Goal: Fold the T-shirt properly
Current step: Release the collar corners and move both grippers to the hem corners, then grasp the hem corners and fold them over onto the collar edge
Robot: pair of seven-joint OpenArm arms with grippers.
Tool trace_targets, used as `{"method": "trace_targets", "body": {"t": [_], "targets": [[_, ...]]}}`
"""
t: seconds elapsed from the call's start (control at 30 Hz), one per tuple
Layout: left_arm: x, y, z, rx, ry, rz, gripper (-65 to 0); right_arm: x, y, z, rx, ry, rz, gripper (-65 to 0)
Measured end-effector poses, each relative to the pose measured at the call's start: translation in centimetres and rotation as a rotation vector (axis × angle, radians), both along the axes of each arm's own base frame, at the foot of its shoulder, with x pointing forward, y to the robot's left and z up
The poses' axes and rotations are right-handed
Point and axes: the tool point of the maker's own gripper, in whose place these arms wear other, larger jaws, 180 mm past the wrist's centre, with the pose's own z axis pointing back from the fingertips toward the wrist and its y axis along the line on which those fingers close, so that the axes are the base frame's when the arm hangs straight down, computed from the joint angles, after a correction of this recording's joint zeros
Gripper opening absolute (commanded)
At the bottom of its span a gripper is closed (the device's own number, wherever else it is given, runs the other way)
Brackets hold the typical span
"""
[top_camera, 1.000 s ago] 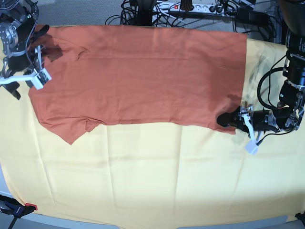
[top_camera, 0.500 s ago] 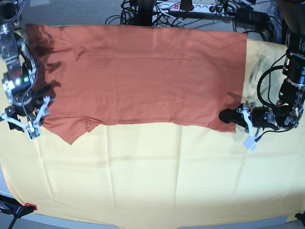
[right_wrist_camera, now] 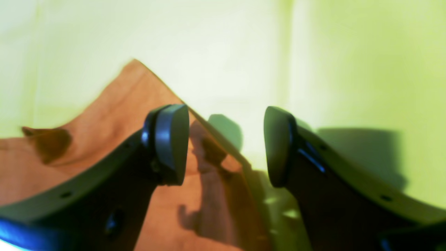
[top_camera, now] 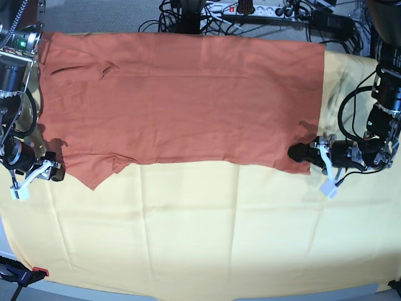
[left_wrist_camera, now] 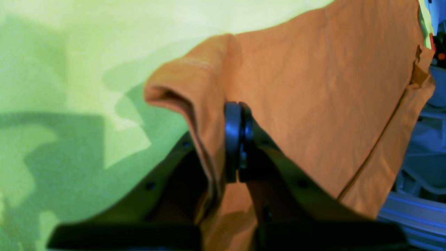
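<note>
T-shirt: one, rust-orange [top_camera: 188, 106], across the upper part of the base view on one pale yellow cloth [top_camera: 188, 238]; smooth middle, creased upper left, pointed flap lower left
Grippers: two
Left gripper [left_wrist_camera: 231, 139]: pinching the T-shirt's edge
Right gripper [right_wrist_camera: 223, 146]: fingers spread, at the lower-left edge of the T-shirt
Left wrist view only: pinched fabric sticking up in a fold between the fingertips
</note>
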Motion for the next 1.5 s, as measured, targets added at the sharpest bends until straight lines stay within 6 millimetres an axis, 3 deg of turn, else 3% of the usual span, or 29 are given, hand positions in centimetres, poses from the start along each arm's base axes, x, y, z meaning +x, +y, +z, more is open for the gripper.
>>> {"method": "trace_targets", "body": {"t": [0.2,0.3,0.5,0.7,0.8,1.0,1.27,1.4,1.5], "targets": [[0.0,0.0,0.0,0.000,-0.001,0.000,-65.0,-1.4,2.2,-1.8,0.200,0.029,0.056,-30.7],[0.1,0.0,0.0,-0.002,-0.002,0.002,-65.0,-1.7,3.1,-2.0,0.218,0.036,0.084,-39.7],[0.3,0.2,0.2,-0.002,-0.011,0.010,-65.0,-1.1,3.1,-1.6,0.202,0.047,0.091,-65.0],[1.8,1.5,1.8,-0.026,-0.070,0.079,-65.0,1.2,1.5,-0.3,0.128,-0.048,0.030,-65.0],[3.3,2.6,2.8,-0.004,-0.141,0.123,-65.0,1.4,0.2,-0.9,0.055,-0.031,-0.018,-65.0],[5.4,3.5,3.3,0.043,-0.268,0.172,-65.0,1.9,-0.3,-0.6,0.014,-0.057,-0.028,-65.0],[6.7,1.2,3.5,0.029,-0.310,0.150,-65.0,4.1,0.1,2.1,0.013,-0.122,0.004,-65.0],[7.4,0.2,5.1,-0.012,-0.305,0.133,-65.0,3.4,1.1,1.7,0.007,-0.100,0.086,-65.0],[6.6,-1.1,6.0,-0.038,-0.269,0.076,-65.0,2.7,1.9,1.4,0.059,-0.069,0.106,-65.0]]}}
